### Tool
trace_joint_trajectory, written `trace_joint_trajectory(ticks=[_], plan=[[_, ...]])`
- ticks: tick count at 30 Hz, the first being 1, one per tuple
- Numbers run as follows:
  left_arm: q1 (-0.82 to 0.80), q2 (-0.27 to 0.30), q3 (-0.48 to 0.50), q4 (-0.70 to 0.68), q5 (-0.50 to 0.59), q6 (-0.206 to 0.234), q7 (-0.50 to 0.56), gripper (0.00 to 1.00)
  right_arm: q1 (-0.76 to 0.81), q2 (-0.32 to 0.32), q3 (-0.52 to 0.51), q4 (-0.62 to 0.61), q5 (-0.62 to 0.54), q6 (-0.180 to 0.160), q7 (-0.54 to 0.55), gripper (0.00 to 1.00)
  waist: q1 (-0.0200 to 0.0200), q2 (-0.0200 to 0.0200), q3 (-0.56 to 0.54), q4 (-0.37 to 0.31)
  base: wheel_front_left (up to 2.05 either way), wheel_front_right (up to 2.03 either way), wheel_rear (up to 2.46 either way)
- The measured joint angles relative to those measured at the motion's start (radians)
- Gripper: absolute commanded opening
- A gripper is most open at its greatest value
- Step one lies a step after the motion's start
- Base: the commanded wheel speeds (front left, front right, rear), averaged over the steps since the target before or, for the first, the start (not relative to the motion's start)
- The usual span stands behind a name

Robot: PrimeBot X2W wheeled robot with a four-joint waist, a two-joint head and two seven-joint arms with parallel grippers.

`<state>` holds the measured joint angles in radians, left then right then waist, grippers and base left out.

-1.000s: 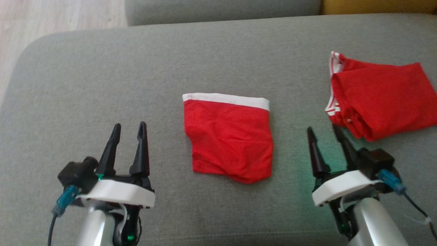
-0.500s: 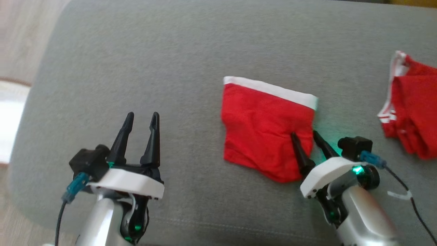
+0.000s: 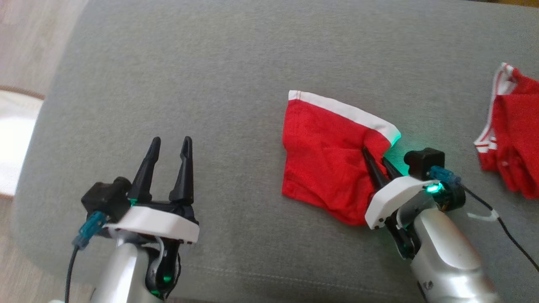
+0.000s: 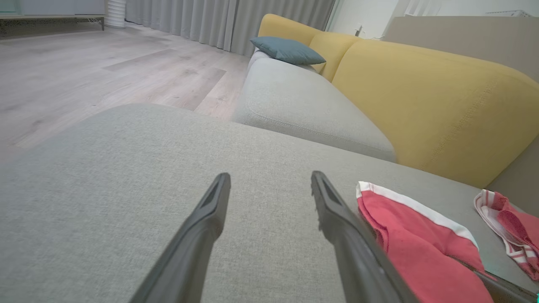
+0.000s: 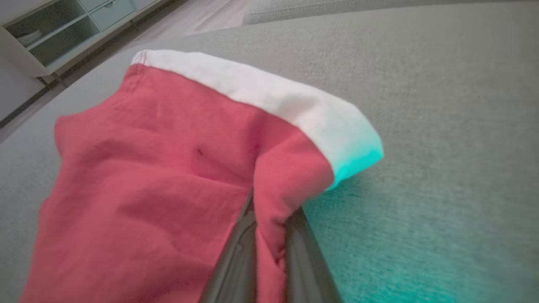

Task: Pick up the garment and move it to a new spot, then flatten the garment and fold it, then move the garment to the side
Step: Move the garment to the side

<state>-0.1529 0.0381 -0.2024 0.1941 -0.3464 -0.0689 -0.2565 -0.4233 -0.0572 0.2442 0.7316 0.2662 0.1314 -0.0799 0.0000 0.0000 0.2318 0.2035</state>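
Observation:
The garment (image 3: 324,160) is a red pair of shorts with a white waistband, folded flat on the grey cushion (image 3: 210,63). My right gripper (image 3: 374,155) is shut on its right edge just below the waistband, and the cloth bunches into a raised fold there. In the right wrist view the red fabric (image 5: 168,176) is pinched between the two fingers of that gripper (image 5: 271,219). My left gripper (image 3: 172,141) stands open over bare cushion to the garment's left, holding nothing. The left wrist view has the same open gripper (image 4: 270,176), with the garment (image 4: 412,235) to its right.
A second red piece of clothing with white stripes (image 3: 513,139) lies folded at the cushion's right end. A yellow sofa back (image 4: 421,92) and a blue pillow (image 4: 286,50) stand beyond. Wooden floor (image 3: 25,42) lies past the cushion's left edge.
My right gripper moved from beside the garment onto its right edge and shut on the cloth, lifting a fold. The head camera shifted. The left gripper stayed open in place.

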Motion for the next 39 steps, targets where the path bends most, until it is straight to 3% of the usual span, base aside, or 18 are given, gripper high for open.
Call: trace_joint_trajectory(ticks=[8, 11, 17, 20, 22, 26, 32, 39], plan=[[0.001, 0.0, 0.023, -0.007, 0.018, -0.001, 0.0, 1.0, -0.006, -0.005, 0.002, -0.047, -0.23, 0.0, -0.016, 0.0, 0.0, 0.0, -0.03, -0.103, 0.0, 0.0, 0.0], [0.001, 0.0, 0.028, -0.014, 0.021, -0.002, 0.0, 1.0, -0.037, -0.052, 0.028, -0.104, -0.28, 0.0, 0.018, 0.0, 0.0, 0.0, -0.034, -0.15, 0.0, 0.0, 0.0], [-0.014, 0.0, 0.037, -0.03, 0.029, -0.012, 0.0, 1.0, -0.128, -0.288, 0.102, -0.224, -0.253, 0.0, 0.123, 0.0, 0.0, 0.0, -0.005, -0.224, 0.0, 0.0, 0.0], [-0.053, 0.0, 0.036, -0.031, 0.029, -0.02, 0.0, 1.0, -0.157, -0.422, 0.114, -0.228, -0.169, 0.0, 0.169, 0.0, 0.0, 0.0, 0.032, -0.238, 0.0, 0.0, 0.0], [-0.076, 0.0, 0.035, -0.031, 0.029, -0.021, 0.0, 1.0, -0.175, -0.514, 0.125, -0.222, -0.171, 0.0, 0.182, 0.0, 0.0, 0.0, 0.058, -0.24, 0.0, 0.0, 0.0], [-0.101, -0.001, 0.028, -0.03, 0.029, -0.032, 0.0, 1.0, -0.224, -0.612, 0.101, -0.2, -0.175, 0.0, 0.205, 0.0, 0.0, 0.0, 0.108, -0.233, 0.0, 0.0, 0.0], [-0.116, -0.001, 0.051, -0.025, 0.029, -0.038, 0.0, 1.0, -0.247, -0.649, 0.068, -0.196, -0.265, 0.0, 0.26, 0.0, 0.0001, 0.0, 0.156, -0.2, 0.0, 0.0, 0.0], [-0.123, -0.001, 0.055, -0.024, 0.029, -0.046, 0.0, 1.0, -0.23, -0.643, 0.005, -0.194, -0.306, 0.0, 0.314, 0.0, 0.0, 0.0, 0.171, -0.183, 0.0, 0.0, 0.0]])
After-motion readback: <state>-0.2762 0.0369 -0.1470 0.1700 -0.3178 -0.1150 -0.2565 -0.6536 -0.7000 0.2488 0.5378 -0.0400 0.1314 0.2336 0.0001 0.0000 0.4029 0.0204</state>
